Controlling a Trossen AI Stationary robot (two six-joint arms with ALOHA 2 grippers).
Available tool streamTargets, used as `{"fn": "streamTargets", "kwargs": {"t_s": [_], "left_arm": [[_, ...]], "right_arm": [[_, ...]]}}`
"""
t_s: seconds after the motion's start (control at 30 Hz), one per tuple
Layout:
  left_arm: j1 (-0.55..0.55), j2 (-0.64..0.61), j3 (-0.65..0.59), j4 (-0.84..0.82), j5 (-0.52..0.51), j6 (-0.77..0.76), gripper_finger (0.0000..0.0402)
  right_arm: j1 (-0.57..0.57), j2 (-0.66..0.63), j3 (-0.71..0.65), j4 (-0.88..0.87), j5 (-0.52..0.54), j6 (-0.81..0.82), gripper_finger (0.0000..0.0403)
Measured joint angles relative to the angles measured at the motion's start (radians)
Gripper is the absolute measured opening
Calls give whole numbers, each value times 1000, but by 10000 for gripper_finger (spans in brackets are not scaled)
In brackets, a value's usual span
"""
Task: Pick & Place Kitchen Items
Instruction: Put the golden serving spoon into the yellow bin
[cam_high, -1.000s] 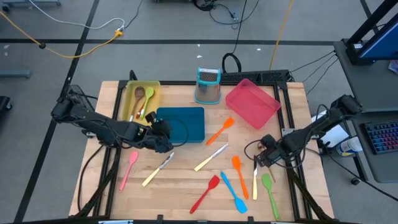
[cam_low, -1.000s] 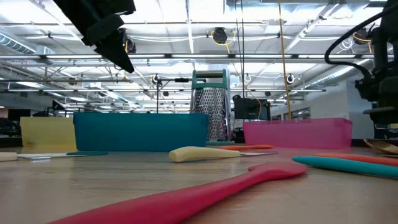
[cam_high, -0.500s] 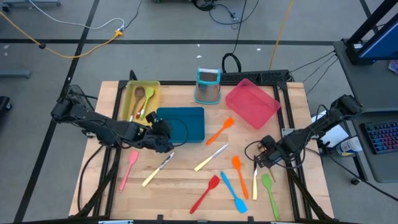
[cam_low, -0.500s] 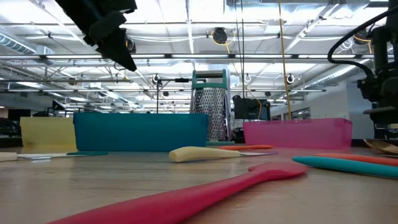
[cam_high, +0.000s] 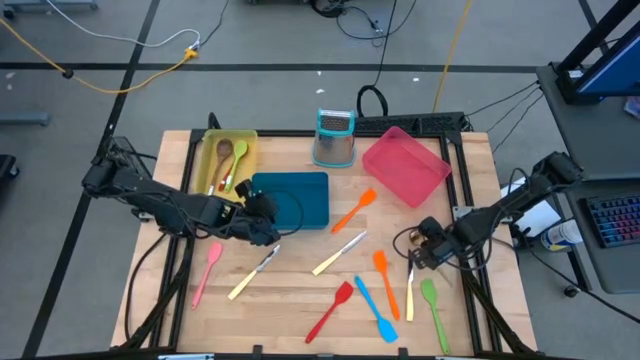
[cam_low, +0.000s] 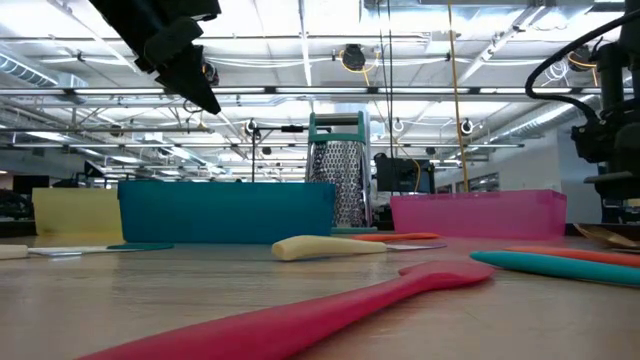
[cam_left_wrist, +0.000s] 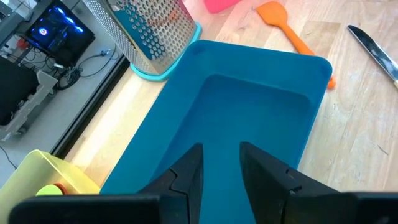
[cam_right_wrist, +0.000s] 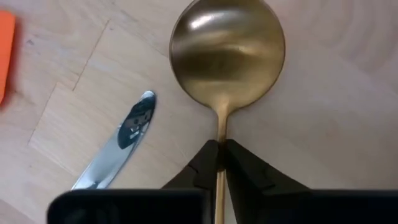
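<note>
My right gripper is shut on a gold spoon near the table's right edge, where the high view shows the gripper low over the wood. A knife blade lies beside the spoon. My left gripper hangs open over the blue tray, with nothing between its fingers; in the high view it stands at that tray's near left corner. Loose utensils lie flat on the wood: an orange spatula, a cream-handled knife, a red spatula and a pink spatula. My right gripper pinches the spoon's thin handle between its two fingertips, just behind the bowl. The fingers point almost straight down, the arm reaching in from the table's right side. The bowl faces up and looks to lie on the wood.
A yellow tray holding spoons stands at the far left, with a pink tray and a metal grater at the far side. Close to my right gripper lie an orange spatula, a blue spatula, a knife and a green spatula.
</note>
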Motion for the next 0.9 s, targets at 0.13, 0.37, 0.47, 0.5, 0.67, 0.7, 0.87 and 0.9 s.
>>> {"fn": "streamTargets", "kwargs": {"t_s": [0.13, 0.37, 0.47, 0.5, 0.67, 0.7, 0.87, 0.9], "left_arm": [[0, 0, 0, 5, 0, -4, 108], [0, 1, 0, 34, 1, -31, 108], [-5, 2, 0, 69, 9, -3, 108], [-8, 2, 0, 92, 11, 14, 108], [-19, 3, 0, 208, 14, 106, 108], [-21, 3, 0, 233, 14, 129, 108], [-23, 4, -2, 361, 56, 226, 108], [-22, 10, -8, 411, 75, 250, 108]], "right_arm": [[0, -47, 56, -6, 32, -125, 6], [-26, -132, 90, 216, 416, -479, 6], [-61, -140, 95, 467, 526, -749, 5], [-74, -139, 95, 549, 528, -838, 6], [-144, -98, 93, 980, 388, -1219, 7], [-156, -79, 94, 1059, 348, -1280, 7], [-203, 42, 95, 1362, 245, -1475, 8], [-209, 71, 95, 1401, 245, -1500, 8]]}}
